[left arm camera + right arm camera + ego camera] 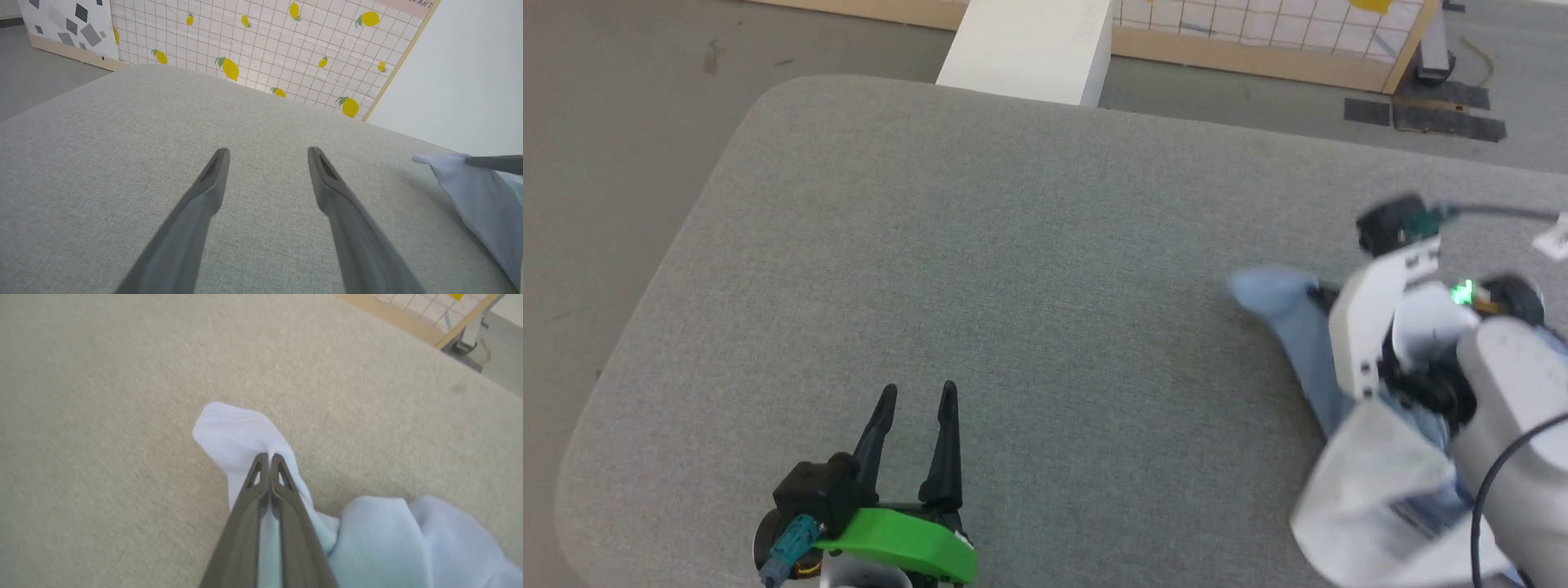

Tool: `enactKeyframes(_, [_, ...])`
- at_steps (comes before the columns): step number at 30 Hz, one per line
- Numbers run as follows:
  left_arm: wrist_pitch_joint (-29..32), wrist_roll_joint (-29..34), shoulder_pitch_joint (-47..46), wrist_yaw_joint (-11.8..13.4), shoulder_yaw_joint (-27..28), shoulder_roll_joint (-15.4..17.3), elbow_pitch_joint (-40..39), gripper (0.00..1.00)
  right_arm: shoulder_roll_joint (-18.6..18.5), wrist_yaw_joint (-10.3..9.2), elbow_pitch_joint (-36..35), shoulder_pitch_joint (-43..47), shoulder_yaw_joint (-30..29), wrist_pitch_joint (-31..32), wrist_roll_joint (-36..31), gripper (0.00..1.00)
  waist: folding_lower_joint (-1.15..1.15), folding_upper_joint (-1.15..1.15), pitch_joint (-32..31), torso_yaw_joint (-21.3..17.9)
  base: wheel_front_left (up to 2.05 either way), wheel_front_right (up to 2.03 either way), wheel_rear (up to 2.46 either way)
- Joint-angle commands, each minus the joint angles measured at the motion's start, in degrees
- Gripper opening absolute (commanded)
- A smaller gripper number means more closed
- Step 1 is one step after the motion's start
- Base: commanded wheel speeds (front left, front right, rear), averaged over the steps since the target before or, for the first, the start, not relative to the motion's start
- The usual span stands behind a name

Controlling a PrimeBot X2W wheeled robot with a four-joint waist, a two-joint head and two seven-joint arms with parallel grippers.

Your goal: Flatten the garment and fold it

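Observation:
The garment (1294, 327) is light blue cloth, bunched at the right side of the grey padded table (1013, 286). My right gripper (269, 457) is shut on a pale corner of the garment (235, 433), its two fingers pressed together with cloth between them. In the head view the right wrist and forearm cover most of the cloth. My left gripper (917, 396) stands open near the table's front left, nothing between its fingers. In the left wrist view the left gripper (267, 153) points across bare table, and the garment (470, 192) lies off to the right, one dark right finger (494, 163) on it.
A white block (1029, 49) stands past the table's far edge. A lemon-patterned grid panel (265, 49) on a wooden frame stands behind it. Grey floor (621, 122) surrounds the table, whose left corners are rounded. Black tape patches (1445, 114) mark the floor at the far right.

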Motion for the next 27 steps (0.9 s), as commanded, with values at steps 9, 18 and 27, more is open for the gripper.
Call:
enactKeyframes(9, [-0.26,-0.85,-0.77,0.08,-0.7,-0.13,0.06,1.0,4.43,-0.09,-1.5,-12.72,7.56,-1.22,3.52,0.0,0.0,0.0,0.09,1.05,0.0,0.0,0.0])
enactKeyframes(18, [-0.26,-2.17,-1.17,0.26,-1.97,-0.13,0.73,1.0,8.76,-0.09,7.08,-9.98,17.54,-1.18,7.76,0.0,0.0,0.0,1.25,3.44,0.0,0.0,0.0])
enactKeyframes(27, [-0.26,-2.04,-1.23,0.59,-0.92,-0.13,0.89,1.0,7.31,-0.09,6.53,-11.45,21.06,-6.02,12.98,1.0,0.0,0.0,0.09,2.15,0.0,0.0,0.0])
